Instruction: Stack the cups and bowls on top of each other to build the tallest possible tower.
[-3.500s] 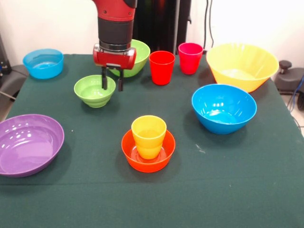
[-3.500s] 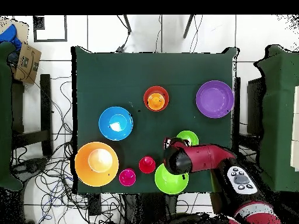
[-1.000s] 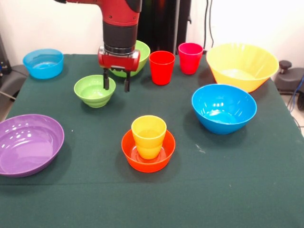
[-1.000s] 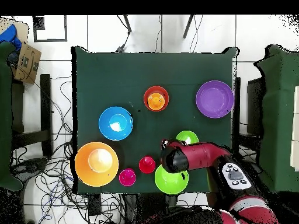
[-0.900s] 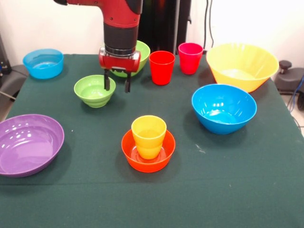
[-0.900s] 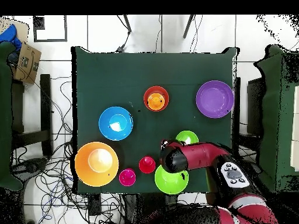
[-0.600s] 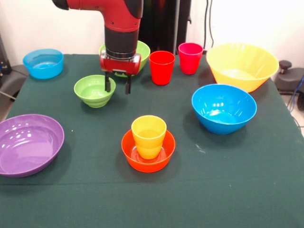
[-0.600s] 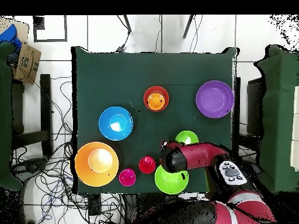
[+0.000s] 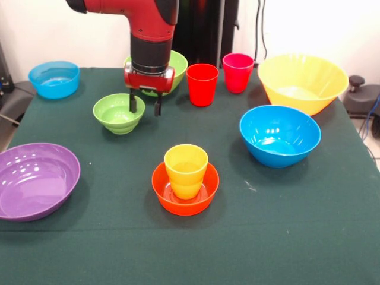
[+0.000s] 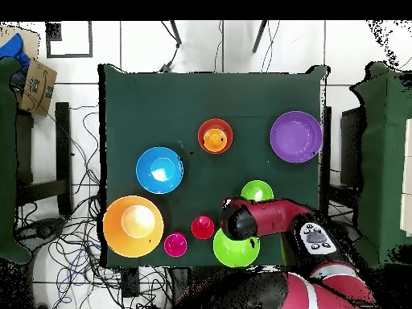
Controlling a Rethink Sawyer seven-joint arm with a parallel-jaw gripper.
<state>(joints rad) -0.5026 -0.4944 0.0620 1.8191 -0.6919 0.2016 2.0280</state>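
Yellow-orange cup (image 9: pixel 186 170) stands inside the small orange bowl (image 9: pixel 185 195) at bench (image 9: pixel 285 237) centre. My gripper (image 9: pixel 144 105), jaws released and empty, hangs at the small green bowl (image 9: pixel 117 114) rim.

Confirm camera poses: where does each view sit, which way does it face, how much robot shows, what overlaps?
Front view: across the table, facing the robot; red arm drops from the top, open gripper straddling the small glossy green bowl's rim.
Overhead view: above the table, looking straight down, base at the bottom; red arm covers the gripper.
Shared: yellow-orange plastic cup standing in the small orange bowl, and the wide purple bowl.
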